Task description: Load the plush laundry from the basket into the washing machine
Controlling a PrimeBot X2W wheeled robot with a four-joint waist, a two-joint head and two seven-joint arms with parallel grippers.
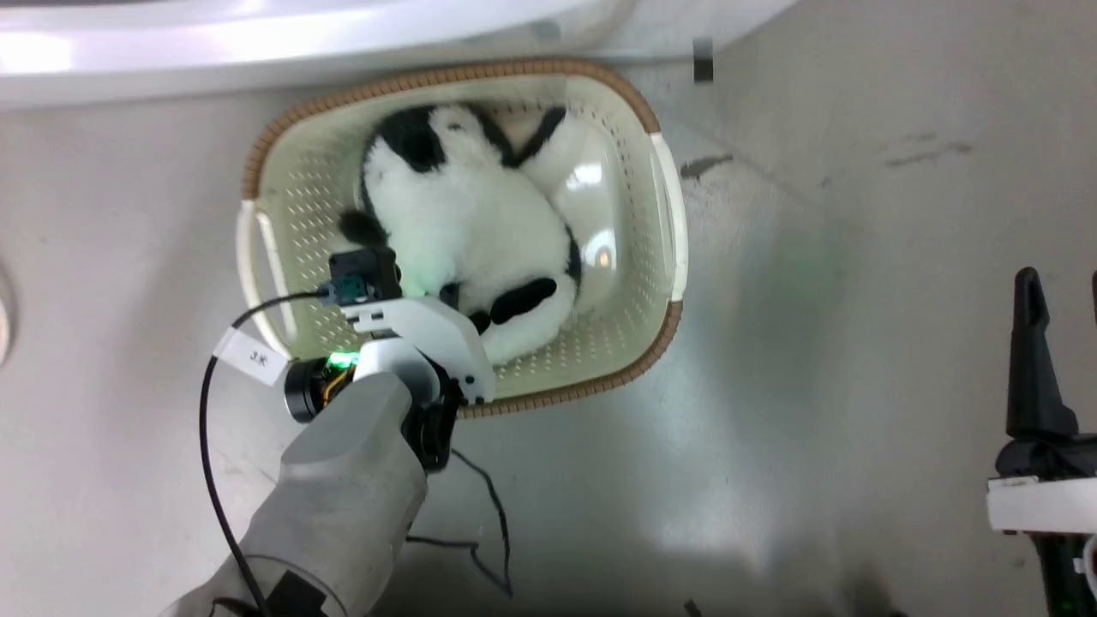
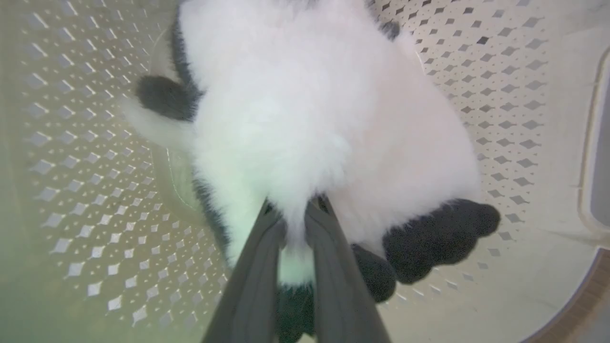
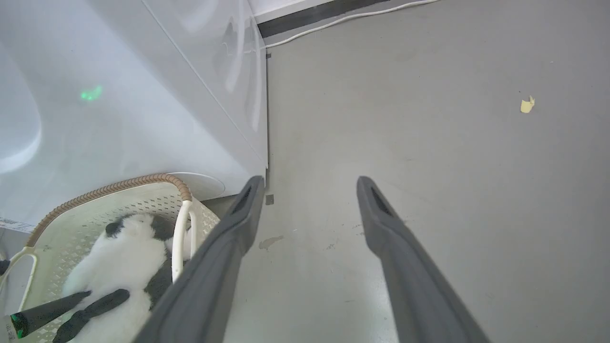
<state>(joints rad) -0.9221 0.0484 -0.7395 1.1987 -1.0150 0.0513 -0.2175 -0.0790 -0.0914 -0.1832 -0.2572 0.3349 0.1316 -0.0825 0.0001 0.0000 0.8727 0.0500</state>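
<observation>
The plush laundry (image 1: pixel 467 231) lies curled in the basket (image 1: pixel 446 75), filling most of it. The left fingers (image 2: pixel 267 247) are pinched together on just a tuft of white fur at its near edge. That's the worry: a thin grip on pile rather than body could slide off once the weight comes up. Or the toy could catch the rim and drag the basket across the floor (image 1: pixel 771 428). The right fingers (image 3: pixel 238 224) hang spread apart, empty, well off to the side. The washing machine (image 1: pixel 257 43) stands just behind the basket.
</observation>
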